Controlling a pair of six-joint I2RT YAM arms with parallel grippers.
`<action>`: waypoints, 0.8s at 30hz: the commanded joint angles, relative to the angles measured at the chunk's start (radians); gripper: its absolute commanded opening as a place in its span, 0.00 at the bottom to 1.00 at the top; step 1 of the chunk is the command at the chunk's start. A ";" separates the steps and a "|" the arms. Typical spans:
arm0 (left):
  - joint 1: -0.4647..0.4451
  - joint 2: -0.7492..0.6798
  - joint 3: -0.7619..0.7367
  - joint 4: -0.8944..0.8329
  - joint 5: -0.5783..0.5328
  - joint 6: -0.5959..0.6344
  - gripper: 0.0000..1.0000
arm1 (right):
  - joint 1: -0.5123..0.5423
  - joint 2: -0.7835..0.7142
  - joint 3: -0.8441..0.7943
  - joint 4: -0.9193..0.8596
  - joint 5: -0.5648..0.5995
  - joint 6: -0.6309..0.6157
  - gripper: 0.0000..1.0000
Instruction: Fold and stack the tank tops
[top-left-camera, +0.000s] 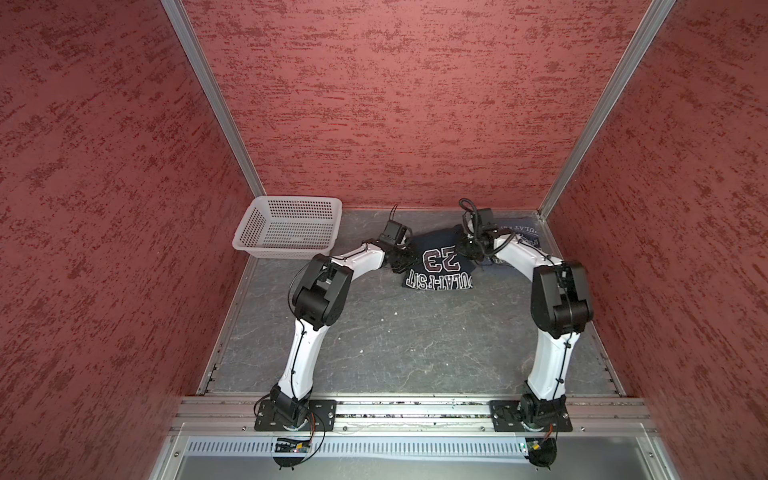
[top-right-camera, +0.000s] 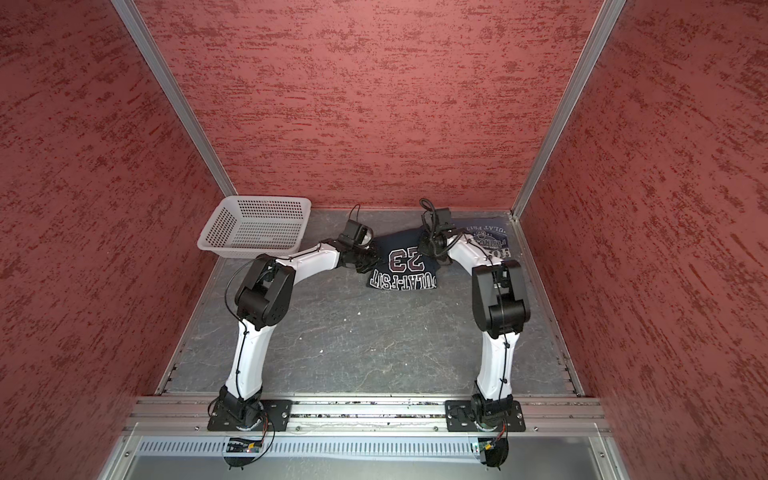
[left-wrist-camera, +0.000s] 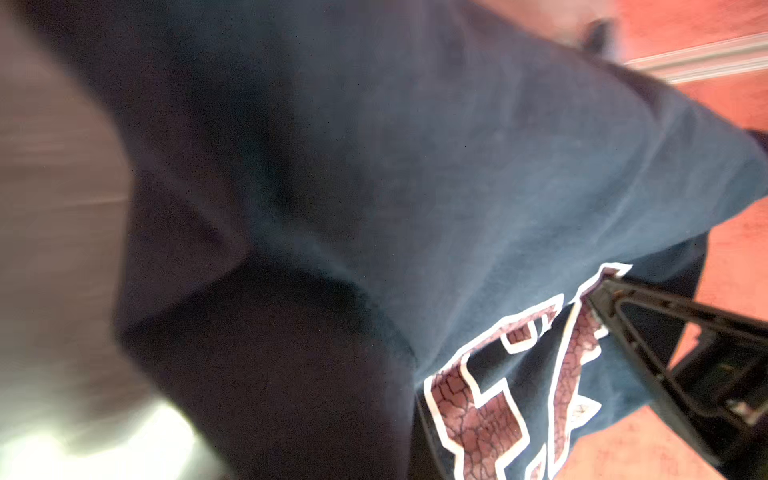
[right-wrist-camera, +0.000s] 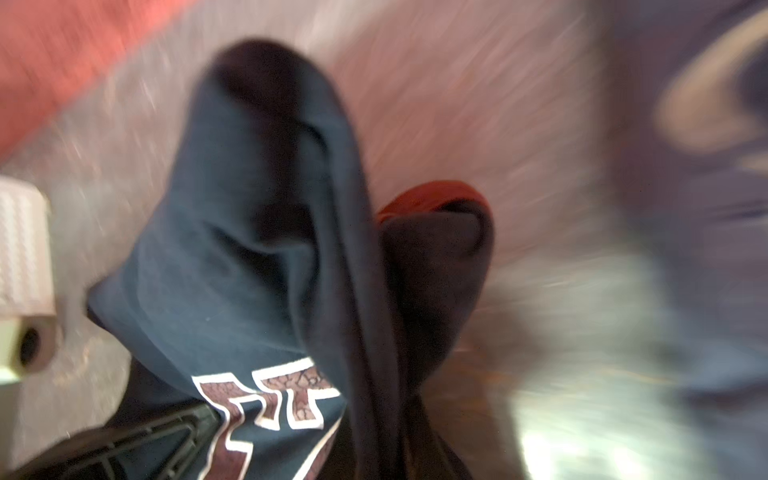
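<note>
Navy top (top-left-camera: 440, 266) marked "23", clamped by left pincer (top-left-camera: 405, 261) and right pincer (top-left-camera: 468, 249), fingertips hidden, blue top (top-right-camera: 490, 235) half covered

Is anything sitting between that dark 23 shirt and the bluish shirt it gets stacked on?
Nothing loose does. The navy top lies right beside the slate-blue top; only the right gripper, itself pinching the navy top, hangs where their edges seem to meet. The white basket sits far left, off the path.
</note>
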 joint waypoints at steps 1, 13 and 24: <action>-0.029 0.032 0.091 0.065 0.018 -0.057 0.00 | -0.075 -0.083 0.004 -0.011 0.122 -0.043 0.04; -0.153 0.364 0.642 -0.008 0.004 -0.115 0.00 | -0.248 0.023 0.070 -0.055 0.213 -0.086 0.03; -0.140 0.328 0.531 -0.082 -0.079 -0.101 0.00 | -0.205 0.187 0.090 -0.083 0.124 -0.090 0.02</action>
